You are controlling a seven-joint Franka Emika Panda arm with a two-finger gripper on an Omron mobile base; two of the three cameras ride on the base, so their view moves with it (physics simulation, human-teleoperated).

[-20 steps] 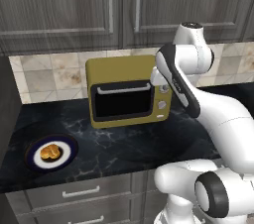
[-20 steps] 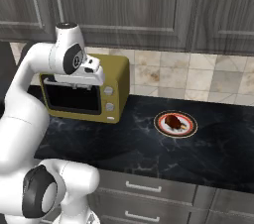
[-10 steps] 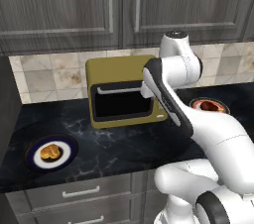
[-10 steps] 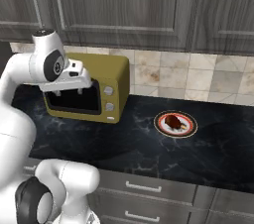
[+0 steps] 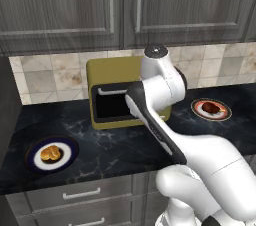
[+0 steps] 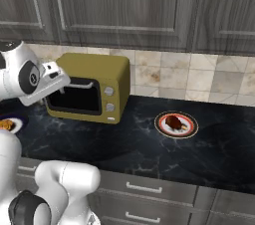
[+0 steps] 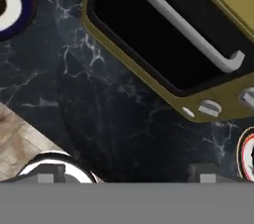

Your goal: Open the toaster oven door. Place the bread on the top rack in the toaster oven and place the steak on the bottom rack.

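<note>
I am hovering my gripper [image 7: 126, 176] above the dark marble counter [image 7: 124, 114], fingers spread wide apart and holding nothing. In the hand view the olive-yellow toaster oven [image 7: 218, 0] is sitting toward one o'clock. Its black glass door [image 7: 149, 34] is looking shut, with the silver bar handle [image 7: 173, 17] running diagonally across it and standing proud of the glass.

I am judging the door to be stiff and hinged, the glass smooth and offering no purchase, so the bar is the place to take hold, near its middle, fingers either side.

In the left base view the bread [image 5: 49, 153], a small golden roll, is resting on a blue-rimmed plate [image 5: 32, 162] at about eight o'clock from the oven; it is probably light and crushable, wanting a gentle pinch across its sides. The steak [image 5: 211, 107] is lying on a red-rimmed plate [image 5: 225, 116] at three o'clock, flat, likely limp and slick, best taken by its edges.
</note>
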